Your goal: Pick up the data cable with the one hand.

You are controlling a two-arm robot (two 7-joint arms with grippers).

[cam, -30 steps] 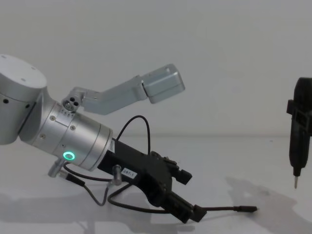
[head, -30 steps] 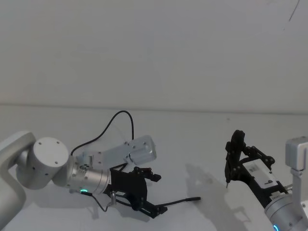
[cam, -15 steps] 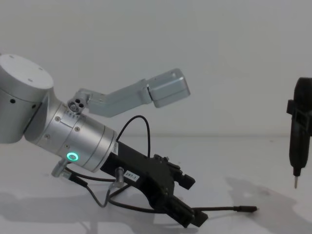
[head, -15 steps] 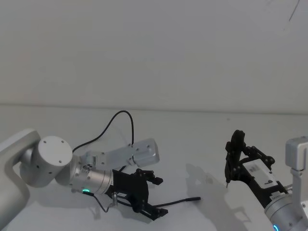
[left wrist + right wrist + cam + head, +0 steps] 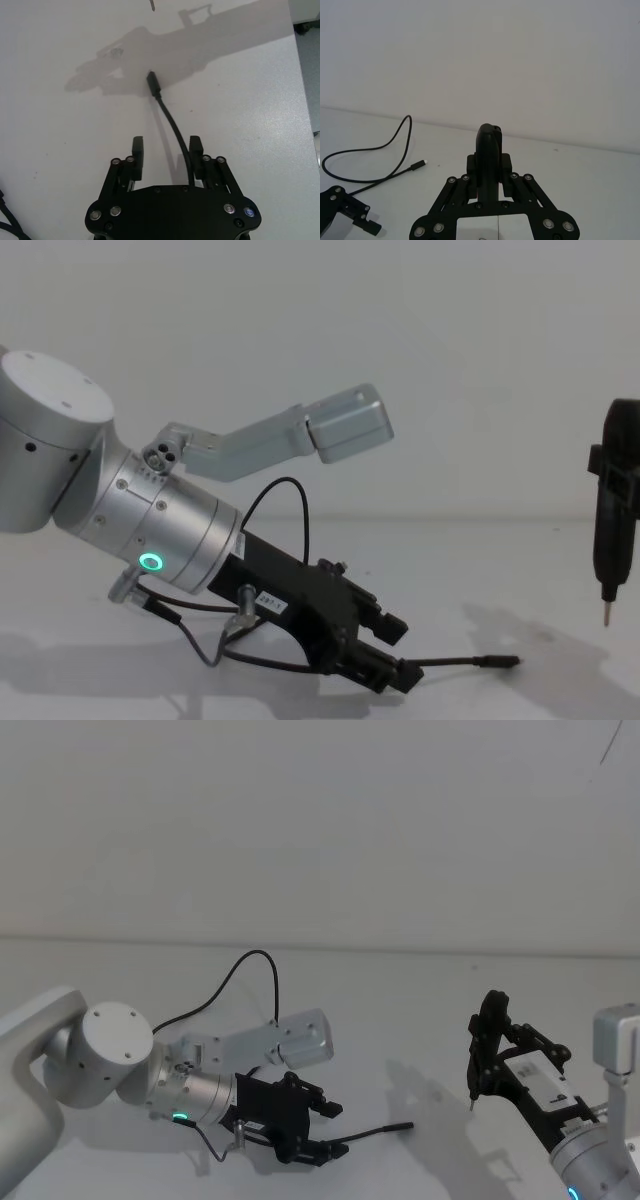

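Observation:
The data cable (image 5: 262, 957) is a long thin black line on the white table. It loops at the back and ends in a slim plug (image 5: 405, 1126) in front of my left gripper (image 5: 332, 1130). This gripper, the one hand, is black and angular, with a white label and a green ring on its silver wrist. It hangs low over the table (image 5: 398, 652) and is open. In the left wrist view the cable (image 5: 170, 115) runs between the fingers (image 5: 195, 150), close against one, with the gripper (image 5: 166, 150) straddling it. My right gripper (image 5: 490, 1050) is parked at the right, closed around a black tool.
A short grey wire (image 5: 205, 650) loops under the left wrist. A silver box on a bracket (image 5: 345, 425) sticks out above that arm. The right gripper's side (image 5: 610, 530) shows with the tool's metal tip pointing down. White table lies between the arms.
The left gripper's fingers have drawn closer together around the cable. The wrist has tilted lower. The plug end has shifted slightly back towards the gripper. The right arm has not moved.

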